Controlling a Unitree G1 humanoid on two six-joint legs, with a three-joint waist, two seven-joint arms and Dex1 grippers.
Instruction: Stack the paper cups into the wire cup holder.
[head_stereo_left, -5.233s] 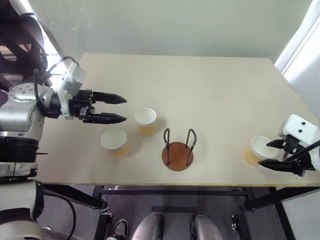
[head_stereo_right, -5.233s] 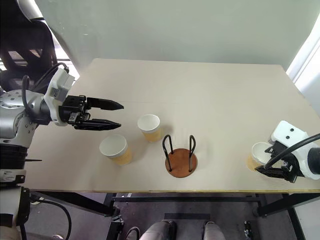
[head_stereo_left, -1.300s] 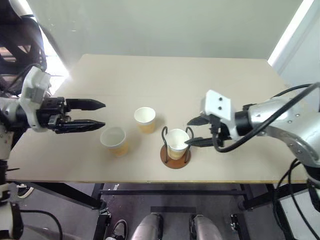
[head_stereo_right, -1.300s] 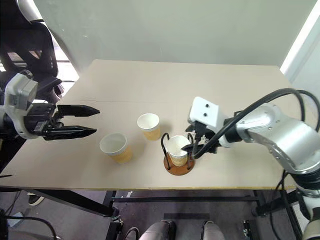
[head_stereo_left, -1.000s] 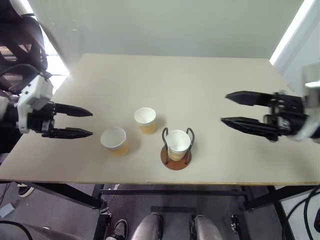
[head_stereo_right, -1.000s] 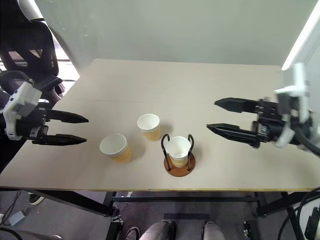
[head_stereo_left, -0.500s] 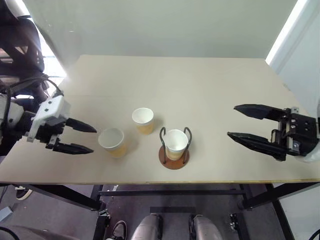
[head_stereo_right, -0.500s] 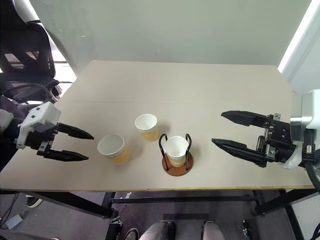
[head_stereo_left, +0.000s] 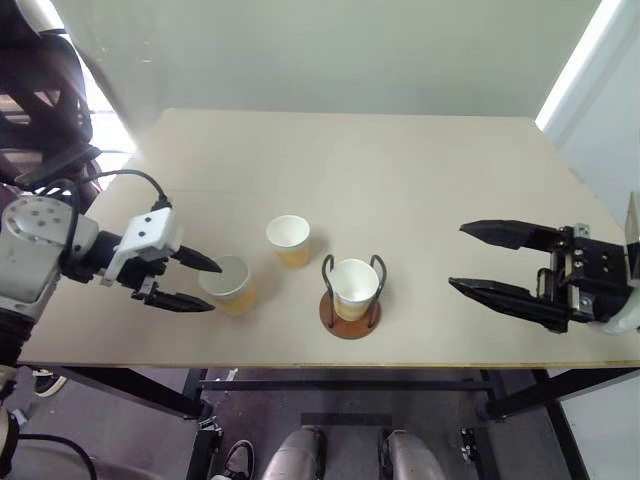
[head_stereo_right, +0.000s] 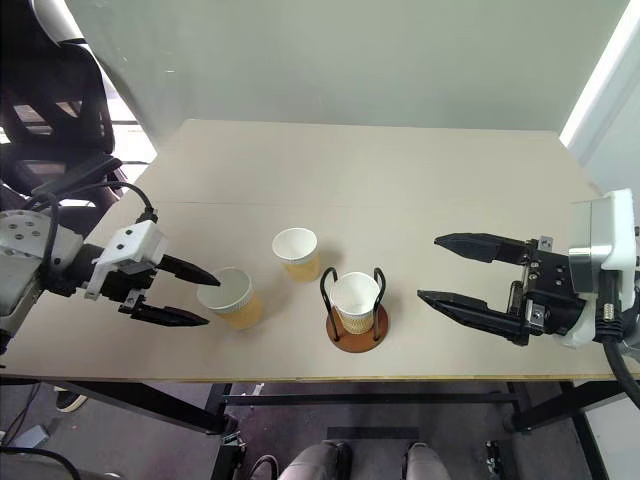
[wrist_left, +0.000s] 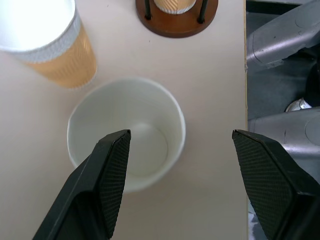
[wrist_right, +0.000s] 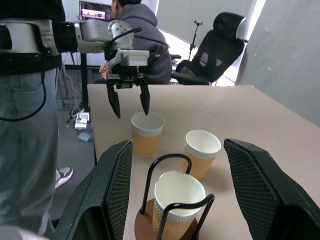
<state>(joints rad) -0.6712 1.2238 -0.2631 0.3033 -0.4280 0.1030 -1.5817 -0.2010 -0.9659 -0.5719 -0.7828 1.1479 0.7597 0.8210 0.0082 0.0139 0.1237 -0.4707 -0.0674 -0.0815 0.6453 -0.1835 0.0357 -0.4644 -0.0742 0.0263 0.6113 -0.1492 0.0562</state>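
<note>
Now, on your left, the left gripper (head_stereo_left: 200, 283) has its jaws spread wide, gripping nothing, one finger over the rim of the nearest paper cup (head_stereo_left: 229, 283) and the other outside it. Just beyond stands a second cup (head_stereo_left: 289, 239), apart from the first. Moving right, you see the wire cup holder (head_stereo_left: 350, 311) near the table's (head_stereo_left: 400, 180) front edge with a third cup (head_stereo_left: 354, 287) seated between its loops. Farther right, the right gripper (head_stereo_left: 478, 263) hangs open and empty, well clear of the holder.
</note>
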